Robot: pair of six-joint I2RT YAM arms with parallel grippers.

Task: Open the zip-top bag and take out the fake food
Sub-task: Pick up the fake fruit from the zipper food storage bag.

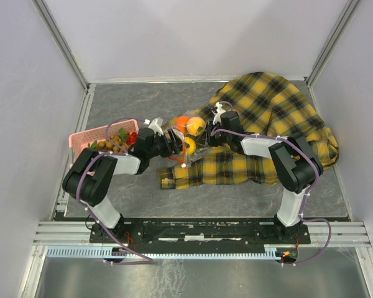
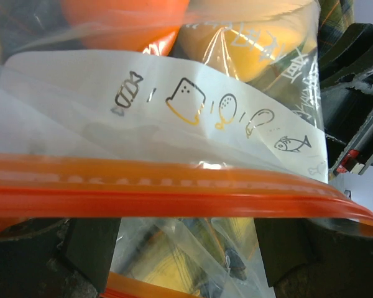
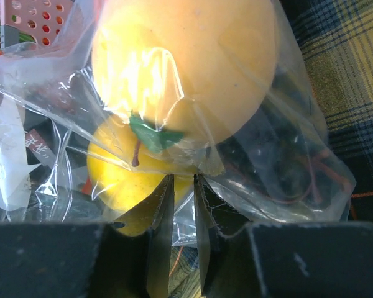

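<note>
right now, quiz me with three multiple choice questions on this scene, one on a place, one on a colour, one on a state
1. In the top view, the pink basket lies where relative to the zip-top bag?
A left of it
B right of it
C beneath it

2. The zip strip is:
A blue
B green
C red-orange

3. The right gripper is:
A wide open
B pinched on the bag's plastic
C out of view

Key:
1 A, the basket is at the left and the bag in the middle.
2 C, the left wrist view shows it.
3 B, film runs between its near-closed fingers.
</note>
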